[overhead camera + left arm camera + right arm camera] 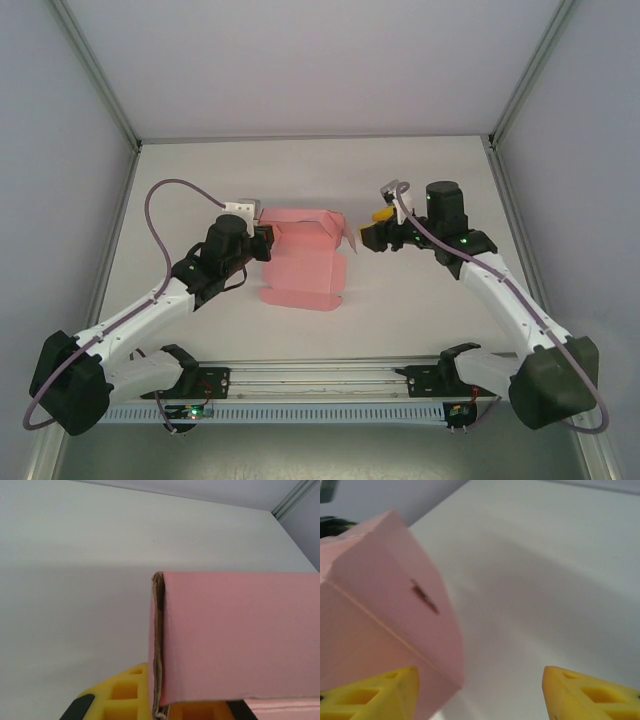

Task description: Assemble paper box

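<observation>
while in left claw [264, 240], paper box [300, 270]

Table [300, 170] lies open across the upper band of the top view and in the strip at lower centre. Mid-frame is blocked by the paper box [303, 258], with the left gripper [262, 240] touching its left edge and the right gripper [372, 236] just beside its right. Enclosure walls [60, 150] close both sides.

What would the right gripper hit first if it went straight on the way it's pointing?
Most likely the pink box: its raised flap stands just ahead of the right gripper, in line with one finger. The other finger faces bare table. Depth is hard to judge.
</observation>
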`<act>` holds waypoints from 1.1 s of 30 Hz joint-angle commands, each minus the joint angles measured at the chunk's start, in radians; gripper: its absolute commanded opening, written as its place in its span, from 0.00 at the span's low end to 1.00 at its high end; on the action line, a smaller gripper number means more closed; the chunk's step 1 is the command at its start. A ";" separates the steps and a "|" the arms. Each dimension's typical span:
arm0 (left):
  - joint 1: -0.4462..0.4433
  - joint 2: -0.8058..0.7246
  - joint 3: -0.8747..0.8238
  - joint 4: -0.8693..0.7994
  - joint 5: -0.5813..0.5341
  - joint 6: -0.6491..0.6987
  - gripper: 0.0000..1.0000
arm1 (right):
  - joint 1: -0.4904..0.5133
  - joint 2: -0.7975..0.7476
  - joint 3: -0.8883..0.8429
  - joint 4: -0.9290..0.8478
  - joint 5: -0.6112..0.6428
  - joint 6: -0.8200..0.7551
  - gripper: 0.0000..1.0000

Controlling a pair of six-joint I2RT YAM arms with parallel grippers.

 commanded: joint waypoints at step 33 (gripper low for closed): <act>0.009 0.009 0.043 0.051 0.021 -0.011 0.00 | 0.573 0.167 0.118 0.219 1.106 -0.114 0.41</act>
